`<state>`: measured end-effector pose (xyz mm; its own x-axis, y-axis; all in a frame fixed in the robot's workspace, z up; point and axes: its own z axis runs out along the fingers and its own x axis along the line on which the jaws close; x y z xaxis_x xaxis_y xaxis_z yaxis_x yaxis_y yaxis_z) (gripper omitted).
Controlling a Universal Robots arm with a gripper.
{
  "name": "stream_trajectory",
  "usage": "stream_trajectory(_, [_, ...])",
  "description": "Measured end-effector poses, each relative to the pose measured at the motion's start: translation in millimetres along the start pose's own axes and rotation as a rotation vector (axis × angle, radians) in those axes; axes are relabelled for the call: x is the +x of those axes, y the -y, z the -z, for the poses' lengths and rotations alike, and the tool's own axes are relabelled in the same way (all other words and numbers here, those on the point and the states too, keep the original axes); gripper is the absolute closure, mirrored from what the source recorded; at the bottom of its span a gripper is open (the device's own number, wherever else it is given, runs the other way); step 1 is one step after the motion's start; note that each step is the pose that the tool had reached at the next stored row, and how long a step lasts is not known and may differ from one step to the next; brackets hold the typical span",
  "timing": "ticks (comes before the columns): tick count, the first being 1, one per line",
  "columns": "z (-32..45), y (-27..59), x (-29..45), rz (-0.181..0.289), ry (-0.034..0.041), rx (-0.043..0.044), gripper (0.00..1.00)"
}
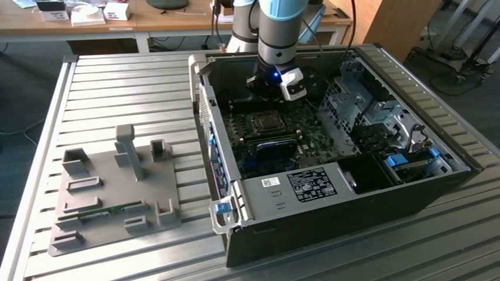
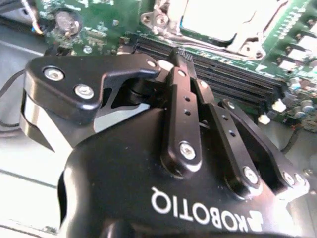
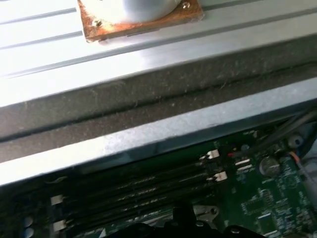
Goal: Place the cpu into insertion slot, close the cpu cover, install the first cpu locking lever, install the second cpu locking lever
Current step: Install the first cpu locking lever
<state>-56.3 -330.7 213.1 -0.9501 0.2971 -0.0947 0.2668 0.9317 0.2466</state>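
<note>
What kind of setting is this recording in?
Likely a robotics lab or test workshop: an open computer case lies on a slatted aluminium table, beside a grey parts fixture, with wooden desks behind.

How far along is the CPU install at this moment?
The silvery-topped square CPU already sits in the socket on the green circuit board, with the thin silvery metal cover frame lying around it. The black pincer hangs over the long black memory slots, holding nothing. Whether the locking levers are latched cannot be told.

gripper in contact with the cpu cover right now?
Apart. In the second wrist view the gripper ends over the black memory slots, with board visible between its tip and the cpu cover.
</note>
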Motion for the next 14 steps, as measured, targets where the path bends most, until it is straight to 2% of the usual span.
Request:
stream_trajectory(2, [0.0, 0.0, -0.2, -0.003, -0.0181, 0.0190, 0.89])
stream_trajectory(4, [0.0, 0.0, -0.2, -0.005, -0.0358, 0.0457, 0.89])
stream_trajectory(5, [0.0, 0.0, -0.2, -0.005, -0.0428, 0.0626, 0.89])
stream_trajectory(6, [0.0, 0.0, -0.2, -0.005, -0.0497, 0.0847, 0.89])
stream_trajectory(7, [0.0, -0.1, -0.2, -0.005, -0.0547, 0.1028, 0.89])
stream_trajectory(8, [0.0, -0.1, -0.3, -0.005, -0.0592, 0.1173, 0.89])
stream_trajectory(9, [0.0, -0.1, -0.3, -0.005, -0.0632, 0.1270, 0.89])
stream_trajectory(11, [-0.1, -0.1, -0.3, -0.004, -0.0669, 0.1365, 0.89])
stream_trajectory(14, [0.0, 0.0, -0.3, -0.004, -0.0674, 0.1370, 0.89])
